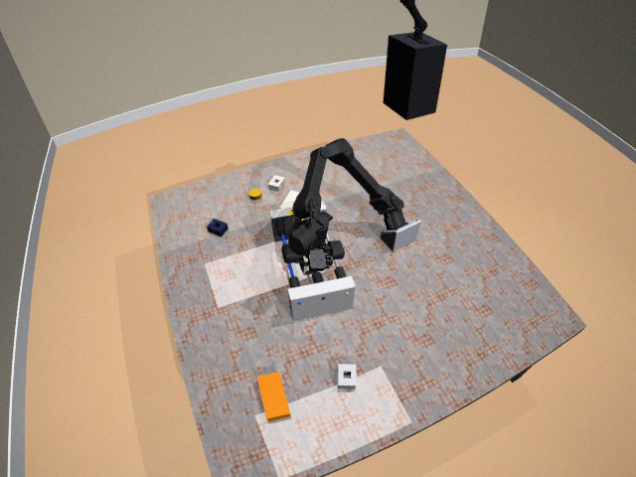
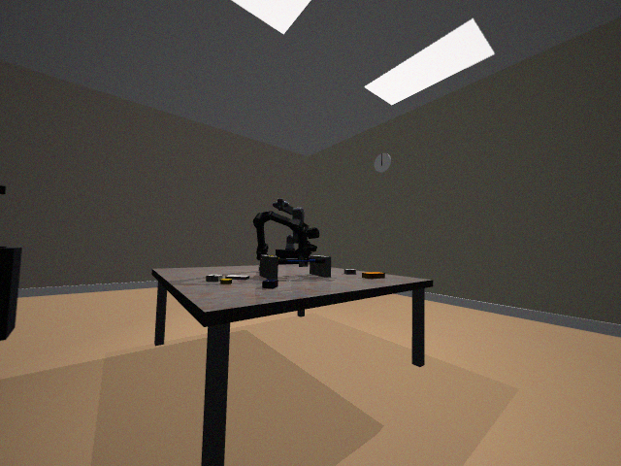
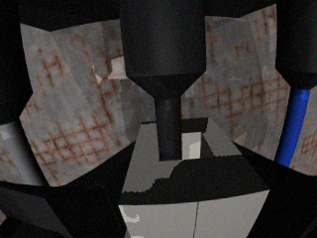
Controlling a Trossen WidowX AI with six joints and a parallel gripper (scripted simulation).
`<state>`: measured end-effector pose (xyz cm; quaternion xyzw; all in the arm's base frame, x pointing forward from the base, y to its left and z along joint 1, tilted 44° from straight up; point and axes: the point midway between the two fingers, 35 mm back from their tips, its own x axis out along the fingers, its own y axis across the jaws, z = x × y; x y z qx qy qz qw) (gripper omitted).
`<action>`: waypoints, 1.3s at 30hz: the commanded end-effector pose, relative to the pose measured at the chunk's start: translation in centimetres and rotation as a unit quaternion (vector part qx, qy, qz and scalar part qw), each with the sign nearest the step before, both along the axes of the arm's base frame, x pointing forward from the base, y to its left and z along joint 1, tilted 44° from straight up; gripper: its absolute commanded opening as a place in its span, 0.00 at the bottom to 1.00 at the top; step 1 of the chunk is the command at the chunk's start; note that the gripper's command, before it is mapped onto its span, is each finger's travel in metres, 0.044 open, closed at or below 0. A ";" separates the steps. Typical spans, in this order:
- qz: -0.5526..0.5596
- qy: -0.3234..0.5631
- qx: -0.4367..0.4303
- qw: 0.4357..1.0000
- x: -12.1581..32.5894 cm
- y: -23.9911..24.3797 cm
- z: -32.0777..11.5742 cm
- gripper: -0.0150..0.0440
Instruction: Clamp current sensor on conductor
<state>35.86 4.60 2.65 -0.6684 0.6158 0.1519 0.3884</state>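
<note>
The light grey current sensor (image 3: 168, 218) sits round the dark middle conductor (image 3: 169, 134) in the wrist view, which passes into its square opening. A thin seam runs down its near face, with no gap showing there. My gripper (image 3: 178, 145) (image 1: 316, 264) has its black fingers against both sides of the sensor and is shut on it. A blue conductor (image 3: 294, 124) (image 1: 291, 266) and a grey conductor (image 3: 25, 154) run on either side. The arrow and the LOAD marker cannot be made out; the arm covers much of this area in the top view.
The conductors run between a near grey block (image 1: 323, 303) and a far block (image 1: 279, 226). A tilted grey panel (image 1: 405, 236) stands right. Around lie a navy block (image 1: 217, 227), yellow disc (image 1: 254, 194), white ring (image 1: 271, 185), orange block (image 1: 273, 396) and another ring (image 1: 347, 385).
</note>
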 end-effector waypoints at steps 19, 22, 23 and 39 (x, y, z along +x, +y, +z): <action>0.000 -0.002 0.001 1.000 0.0 0.1 0.0 0.25; -0.012 0.012 0.006 1.000 -0.2 0.1 -0.1 0.25; -0.018 0.018 0.008 1.000 -0.3 0.1 -0.1 0.25; -0.038 0.042 0.015 0.998 -0.6 -0.2 -0.5 0.25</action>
